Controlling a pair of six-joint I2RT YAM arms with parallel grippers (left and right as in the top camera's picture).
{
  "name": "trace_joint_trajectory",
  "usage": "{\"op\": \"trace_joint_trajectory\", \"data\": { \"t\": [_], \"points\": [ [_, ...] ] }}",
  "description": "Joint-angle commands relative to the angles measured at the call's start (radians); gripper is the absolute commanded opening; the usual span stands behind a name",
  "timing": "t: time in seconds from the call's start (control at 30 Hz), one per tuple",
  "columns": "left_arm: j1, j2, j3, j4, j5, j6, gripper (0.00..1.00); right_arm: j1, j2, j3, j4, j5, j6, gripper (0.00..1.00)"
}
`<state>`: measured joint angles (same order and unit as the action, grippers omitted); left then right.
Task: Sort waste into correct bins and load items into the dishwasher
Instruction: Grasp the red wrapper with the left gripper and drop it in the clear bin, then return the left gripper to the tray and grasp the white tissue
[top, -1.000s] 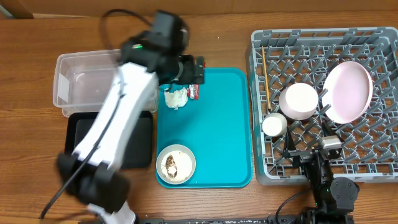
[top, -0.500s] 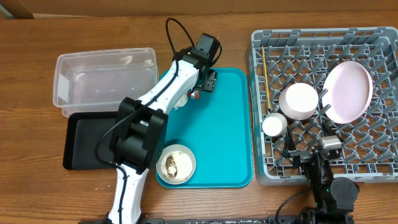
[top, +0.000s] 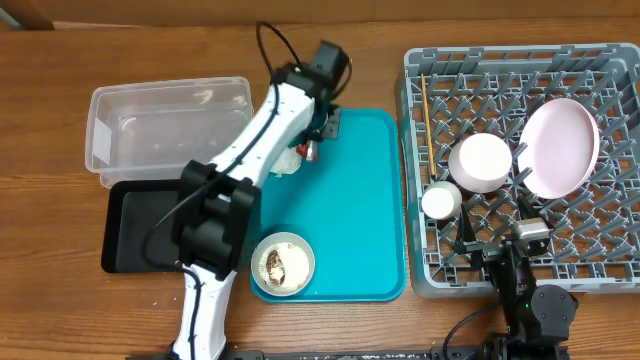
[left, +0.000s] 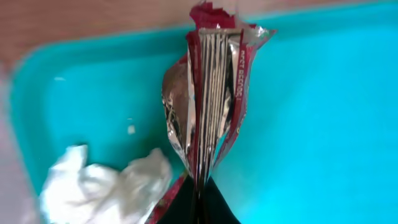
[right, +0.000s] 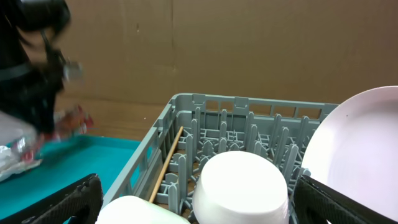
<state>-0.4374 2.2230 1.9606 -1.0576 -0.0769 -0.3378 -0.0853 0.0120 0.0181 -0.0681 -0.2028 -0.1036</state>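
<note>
The left gripper (left: 200, 200) is clenched on one thin edge of the snack wrapper (left: 208, 93), over the far end of the tray (left: 323, 124), just beside the tissue (left: 102, 186). The slick wrapper may slip free on the way to the tub (top: 150, 135) left of the tray. The left wrist view shows the pinch best; overhead, the red wrapper shows just below the arm (top: 268, 122).

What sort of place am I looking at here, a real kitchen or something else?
Probably a robotics lab bench staged for dish clearing, not a real kitchen: a robot arm reaches over a wooden table, a grey dish rack sits on the tabletop, and what looks like cardboard forms the backdrop.
</note>
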Motion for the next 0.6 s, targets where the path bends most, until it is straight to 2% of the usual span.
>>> {"op": "trace_joint_trajectory", "data": {
  "t": [0.0,0.1,0.33,0.47,0.57],
  "points": [
    [0.032,-0.17,0.1,-0.031,0.033,-0.035,0.04,0.0,-0.006,-0.01,0.006,0.0,0.01,1.0],
    [0.052,-0.254,0.102,-0.073,-0.023,-0.102,0.04,0.0,-0.006,-0.01,0.006,0.0,0.01,1.0],
    [0.195,-0.314,0.093,-0.343,-0.196,-0.46,0.04,0.0,-0.006,-0.01,0.006,0.0,0.01,1.0],
    [0.296,-0.314,0.022,-0.331,-0.167,-0.565,0.04,0.0,-0.006,-0.01,0.006,0.0,0.01,1.0],
    [0.365,-0.314,-0.065,-0.256,-0.115,-0.624,0.04,0.0,-0.006,-0.01,0.006,0.0,0.01,1.0]
  ]
}}
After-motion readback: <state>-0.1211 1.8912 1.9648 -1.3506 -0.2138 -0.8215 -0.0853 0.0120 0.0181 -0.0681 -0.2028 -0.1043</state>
